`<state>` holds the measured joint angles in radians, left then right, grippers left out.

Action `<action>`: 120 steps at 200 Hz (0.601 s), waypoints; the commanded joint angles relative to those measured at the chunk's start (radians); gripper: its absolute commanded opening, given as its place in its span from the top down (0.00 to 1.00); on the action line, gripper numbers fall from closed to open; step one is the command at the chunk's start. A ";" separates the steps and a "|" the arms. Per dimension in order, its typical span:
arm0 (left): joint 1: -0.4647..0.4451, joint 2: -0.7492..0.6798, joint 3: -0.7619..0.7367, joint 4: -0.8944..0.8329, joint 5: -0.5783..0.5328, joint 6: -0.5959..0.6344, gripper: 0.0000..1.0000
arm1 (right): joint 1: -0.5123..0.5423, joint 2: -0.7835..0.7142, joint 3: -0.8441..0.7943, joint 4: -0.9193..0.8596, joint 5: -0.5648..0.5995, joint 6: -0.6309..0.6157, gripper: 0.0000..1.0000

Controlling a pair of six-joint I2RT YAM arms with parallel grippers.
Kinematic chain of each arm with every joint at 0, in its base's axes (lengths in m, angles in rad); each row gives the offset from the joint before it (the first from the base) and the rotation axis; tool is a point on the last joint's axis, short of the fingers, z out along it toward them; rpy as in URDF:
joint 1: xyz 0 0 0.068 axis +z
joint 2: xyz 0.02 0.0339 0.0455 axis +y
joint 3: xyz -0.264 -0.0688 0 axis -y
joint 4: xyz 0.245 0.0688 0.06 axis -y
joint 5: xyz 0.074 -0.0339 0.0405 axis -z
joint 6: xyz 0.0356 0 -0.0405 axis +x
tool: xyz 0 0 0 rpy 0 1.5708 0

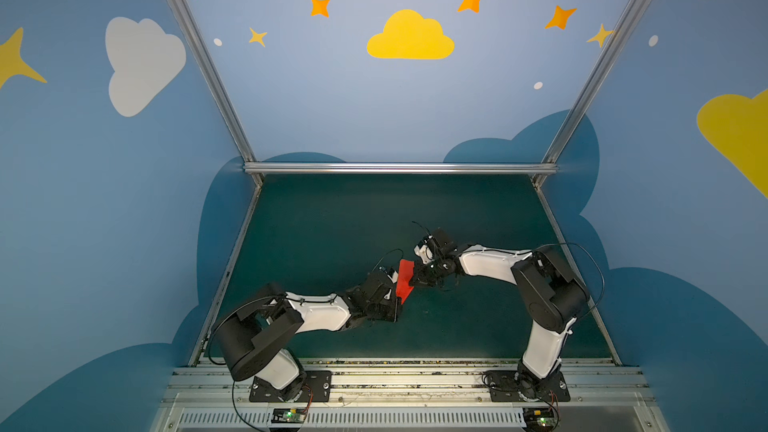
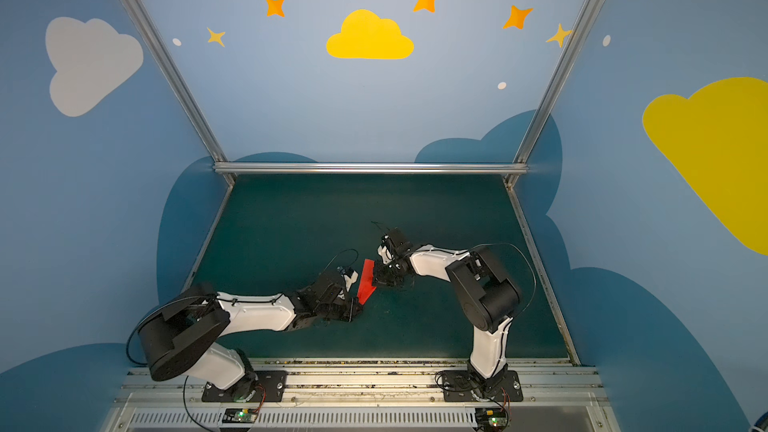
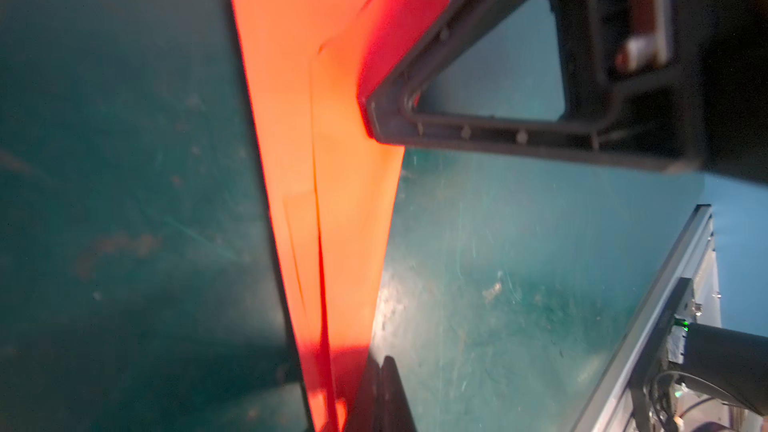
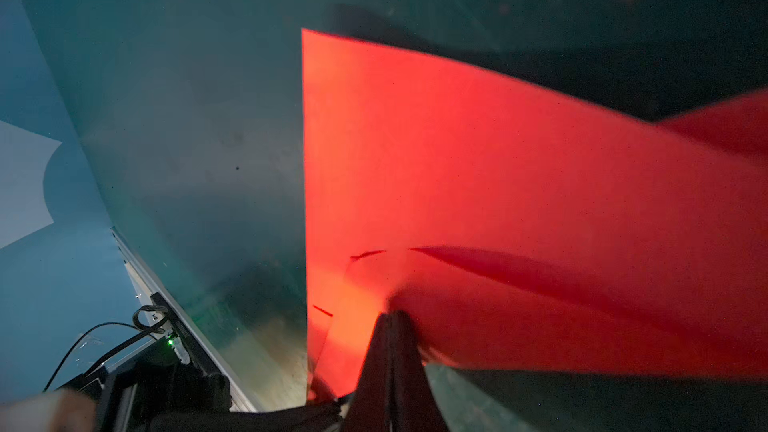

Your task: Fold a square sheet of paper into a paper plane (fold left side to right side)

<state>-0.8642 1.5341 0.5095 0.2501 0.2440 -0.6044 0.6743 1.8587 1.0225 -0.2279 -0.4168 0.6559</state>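
Left wrist view shows the paper plane (image 3: 328, 168) already a narrow creased dart, pinched tight by the left gripper (image 3: 378, 367) and right gripper (image 4: 392, 322) above the middle of the green mat (image 1: 332, 222), so little folding seems left.

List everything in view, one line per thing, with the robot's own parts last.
mat: one, dark green, covering the table.
paper plane: one, bright red, creased, over the mat's middle.
frame rails: silver aluminium, along the mat's edges and up the corners.
walls: blue, painted with clouds and stars, on three sides.
control boards: two, with green lights, in front of the arm bases.
left arm, right arm: two, white and black, based at the near edge.
left pincer: black, shut on the plane's near end.
right pincer: black, shut on the plane's edge.
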 commanded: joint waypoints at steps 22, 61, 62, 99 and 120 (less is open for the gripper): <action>-0.022 -0.004 -0.098 -0.143 -0.023 -0.036 0.97 | -0.002 0.046 -0.053 -0.033 0.079 0.005 1.00; -0.023 -0.081 -0.093 -0.180 -0.025 -0.031 0.97 | -0.002 0.053 -0.062 -0.027 0.078 0.004 1.00; -0.023 -0.084 -0.093 -0.181 -0.025 -0.031 0.97 | -0.002 0.053 -0.061 -0.027 0.077 0.003 1.00; -0.004 -0.143 -0.007 -0.257 -0.083 0.002 0.97 | -0.003 0.057 -0.065 -0.025 0.076 -0.001 1.00; 0.025 -0.118 0.034 -0.254 -0.074 0.021 0.97 | -0.002 0.062 -0.065 -0.027 0.077 -0.004 1.00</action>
<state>-0.8688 1.4048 0.4938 0.0628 0.1967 -0.6205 0.6689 1.8561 1.0069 -0.2043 -0.4309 0.6559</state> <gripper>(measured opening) 0.047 0.050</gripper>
